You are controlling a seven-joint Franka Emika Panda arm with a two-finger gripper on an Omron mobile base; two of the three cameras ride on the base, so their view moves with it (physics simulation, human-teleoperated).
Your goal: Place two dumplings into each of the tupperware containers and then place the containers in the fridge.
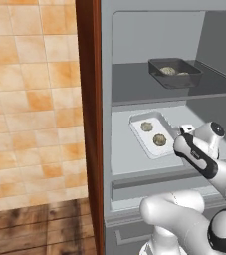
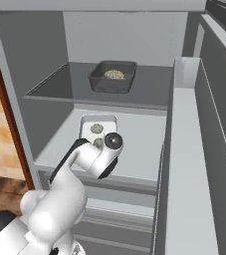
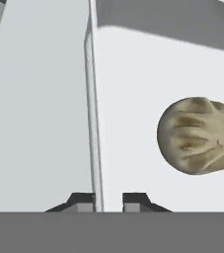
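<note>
The white tupperware container (image 1: 137, 132) lies on the fridge's (image 1: 134, 35) lower shelf with two dumplings (image 1: 147, 126) (image 1: 159, 140) in it. My gripper (image 3: 108, 200) is at its near right edge, shut on the thin upright wall (image 3: 91, 99), one fingertip on each side. One beige pleated dumpling (image 3: 197, 136) lies just inside that wall. The dark grey tupperware container (image 1: 160, 75) stands on the upper shelf holding dumplings (image 1: 168, 70). From the right base view my hand (image 2: 107, 149) covers the white container's (image 2: 87, 122) near end.
The fridge door (image 2: 189, 149) stands open on the right, its shelf edge close to my arm. A wooden panel (image 1: 87, 124) and a tiled wall (image 1: 30, 99) lie to the left. A drawer front (image 1: 149, 185) runs below the lower shelf.
</note>
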